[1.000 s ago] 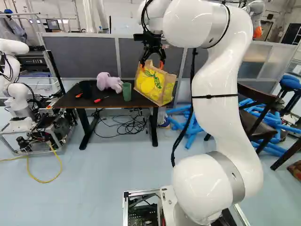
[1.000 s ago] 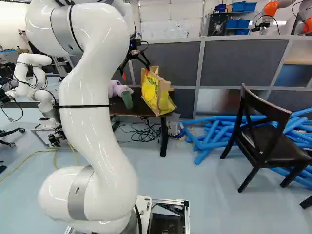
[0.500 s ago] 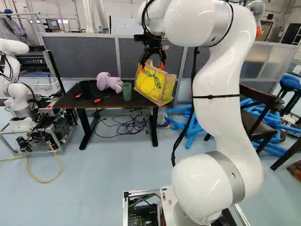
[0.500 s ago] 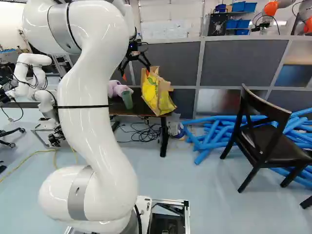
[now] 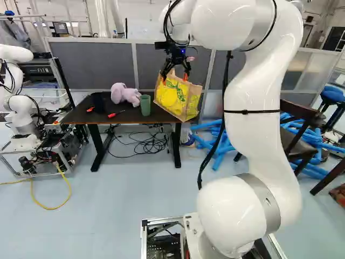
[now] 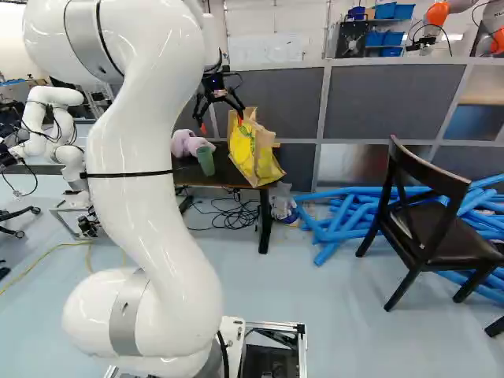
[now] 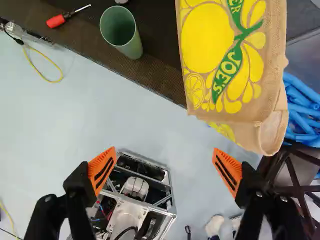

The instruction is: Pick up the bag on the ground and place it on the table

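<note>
Bag (image 5: 177,98), one, on one table (image 5: 131,117), one green cup (image 5: 145,105) near, two jaws wide

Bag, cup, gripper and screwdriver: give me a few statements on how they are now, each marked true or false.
1. The gripper is open, with nothing between its fingers. True.
2. The bag is on the floor. False: it is on the table, at the end nearer the blue tubes.
3. In the left base view, the green cup is between the bag and the stuffed toy. True.
4. The screwdriver has a green handle. False: it is red.
</note>
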Robot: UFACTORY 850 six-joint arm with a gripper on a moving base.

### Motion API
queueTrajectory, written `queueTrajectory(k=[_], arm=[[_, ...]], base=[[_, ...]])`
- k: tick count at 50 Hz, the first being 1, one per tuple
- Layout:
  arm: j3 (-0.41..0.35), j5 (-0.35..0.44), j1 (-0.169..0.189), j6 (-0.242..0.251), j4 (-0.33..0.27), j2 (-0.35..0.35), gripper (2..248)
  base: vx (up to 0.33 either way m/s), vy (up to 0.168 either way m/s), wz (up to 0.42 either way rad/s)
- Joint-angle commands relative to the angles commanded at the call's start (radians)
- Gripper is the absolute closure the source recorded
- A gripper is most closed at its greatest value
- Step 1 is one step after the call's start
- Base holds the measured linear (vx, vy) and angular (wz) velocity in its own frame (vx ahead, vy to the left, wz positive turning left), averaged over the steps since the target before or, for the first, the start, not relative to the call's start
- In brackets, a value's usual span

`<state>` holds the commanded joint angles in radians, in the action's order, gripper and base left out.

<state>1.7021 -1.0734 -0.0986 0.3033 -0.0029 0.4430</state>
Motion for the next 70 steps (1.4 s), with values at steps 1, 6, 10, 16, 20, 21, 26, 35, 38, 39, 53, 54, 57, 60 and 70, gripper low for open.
queueTrajectory(k=[1,6,10,16,20,21,26,35,38,39,53,54,57,60,70], arm=[[-0.006,0.007,0.000,-0.001,0.000,-0.003,3],[-0.036,0.043,0.002,-0.007,0.000,-0.016,3],[-0.061,0.074,0.004,-0.011,0.000,-0.027,3],[-0.102,0.123,0.006,-0.019,0.000,-0.046,3],[-0.132,0.159,0.008,-0.025,0.000,-0.059,3],[-0.139,0.168,0.009,-0.026,0.000,-0.062,3],[-0.178,0.215,0.011,-0.034,0.000,-0.080,3],[-0.255,0.307,0.016,-0.048,0.000,-0.114,3],[-0.282,0.340,0.017,-0.053,0.001,-0.126,3],[-0.291,0.351,0.018,-0.055,0.001,-0.130,3],[-0.434,0.523,0.027,-0.082,0.001,-0.194,3],[-0.443,0.534,0.027,-0.083,0.001,-0.198,3],[-0.475,0.573,0.029,-0.089,0.001,-0.213,3],[-0.509,0.613,0.031,-0.096,0.001,-0.227,3],[-0.624,0.752,0.038,-0.117,0.001,-0.279,3]], base=[[0.000,0.000,0.000],[0.000,0.000,0.000],[0.000,0.000,0.000],[0.000,0.000,0.000],[0.000,0.000,0.000],[0.000,0.000,0.000],[0.000,0.000,0.000],[0.000,0.000,0.000],[0.000,0.000,0.000],[0.000,0.000,0.000],[0.000,0.000,0.000],[0.000,0.000,0.000],[0.000,0.000,0.000],[0.000,0.000,0.000],[0.000,0.000,0.000]])
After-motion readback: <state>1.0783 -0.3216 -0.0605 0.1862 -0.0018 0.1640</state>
